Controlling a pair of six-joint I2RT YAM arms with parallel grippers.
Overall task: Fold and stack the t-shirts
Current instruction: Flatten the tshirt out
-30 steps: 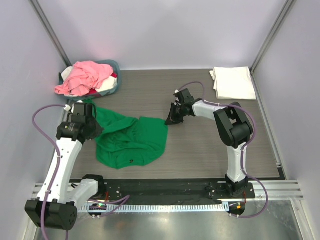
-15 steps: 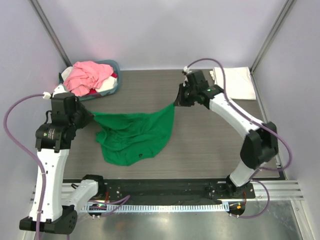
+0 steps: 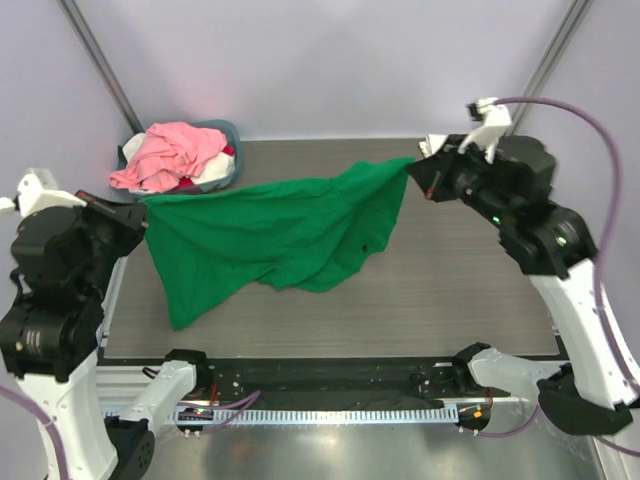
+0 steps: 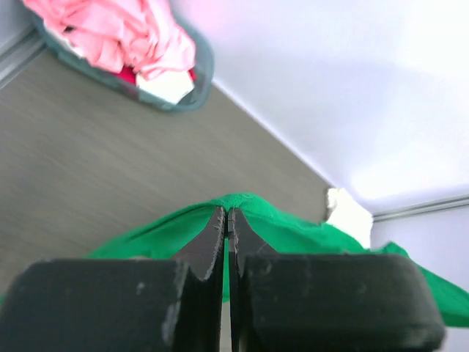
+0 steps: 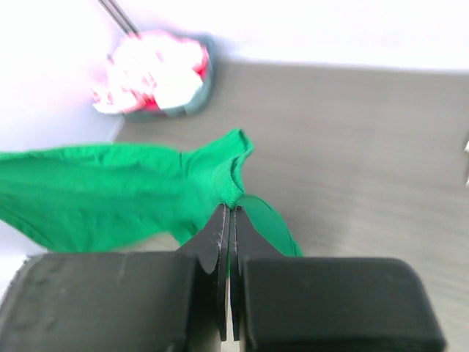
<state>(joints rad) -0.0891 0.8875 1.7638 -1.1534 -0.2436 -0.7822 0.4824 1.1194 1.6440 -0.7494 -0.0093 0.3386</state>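
The two arms are stretching the bright green t-shirt [image 3: 280, 225] over the surface [image 3: 450, 290], the left tool [image 3: 143, 208] and right tool [image 3: 413, 172] each clenching an opposite end, its long axis running left to right between them.

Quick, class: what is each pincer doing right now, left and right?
Left pincer: closed, holding the bright green cloth t-shirt.
Right pincer: closed, holding the same t-shirt's other end.
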